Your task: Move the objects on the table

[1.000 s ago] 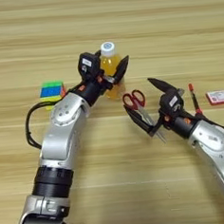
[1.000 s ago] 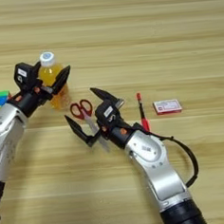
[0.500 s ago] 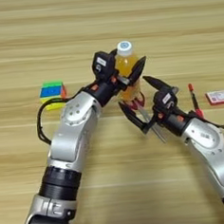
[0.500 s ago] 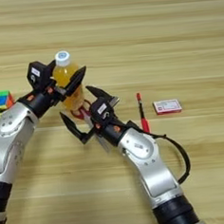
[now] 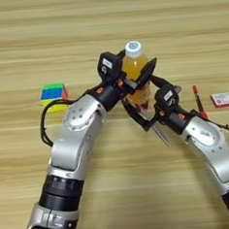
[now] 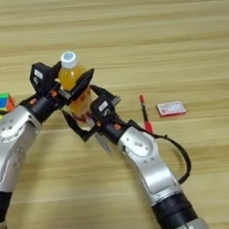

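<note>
- Lit evenly and brightly from above, warm across the table (image 5: 104, 20).
- Soft, short shadows only, tight under both arms and just beneath the right gripper (image 5: 147, 104).
- Pale sheen on the silver arm shells; small highlight on the orange-juice bottle (image 5: 134, 68) held in the left gripper (image 5: 133, 78).
- Slightly soft overall, black fingers near the bottle merging together.
- No marked bending of plank lines toward the edges.

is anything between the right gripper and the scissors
Yes: the juice bottle, held in the left gripper, stands over the scissors. The right gripper, open, is beside the bottle, crowded against the left gripper.
</note>
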Robot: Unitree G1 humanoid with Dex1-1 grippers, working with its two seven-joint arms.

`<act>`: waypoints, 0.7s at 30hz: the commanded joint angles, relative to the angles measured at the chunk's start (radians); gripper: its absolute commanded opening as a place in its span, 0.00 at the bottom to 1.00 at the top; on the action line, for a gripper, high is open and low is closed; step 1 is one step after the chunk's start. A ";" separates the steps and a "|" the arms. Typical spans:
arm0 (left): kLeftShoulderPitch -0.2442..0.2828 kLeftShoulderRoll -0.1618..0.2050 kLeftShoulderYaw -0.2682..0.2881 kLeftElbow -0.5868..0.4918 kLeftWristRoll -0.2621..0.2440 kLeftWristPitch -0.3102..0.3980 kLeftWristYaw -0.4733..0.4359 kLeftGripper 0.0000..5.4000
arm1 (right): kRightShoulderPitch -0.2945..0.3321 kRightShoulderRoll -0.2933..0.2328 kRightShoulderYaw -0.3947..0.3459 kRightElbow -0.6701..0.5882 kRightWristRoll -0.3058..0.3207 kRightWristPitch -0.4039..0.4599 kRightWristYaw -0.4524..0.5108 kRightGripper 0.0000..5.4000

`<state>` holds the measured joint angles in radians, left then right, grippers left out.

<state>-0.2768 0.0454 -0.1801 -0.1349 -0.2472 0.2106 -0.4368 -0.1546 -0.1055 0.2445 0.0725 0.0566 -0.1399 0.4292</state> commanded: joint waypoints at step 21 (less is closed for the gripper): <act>0.032 -0.016 -0.038 0.057 0.010 -0.039 -0.005 0.64 | -0.013 0.013 -0.003 -0.017 0.012 0.039 0.000 1.00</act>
<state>-0.2440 0.0411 -0.2139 -0.0745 -0.2413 0.1891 -0.4426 -0.1647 -0.1021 0.2396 0.0503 0.0612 -0.1186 0.4228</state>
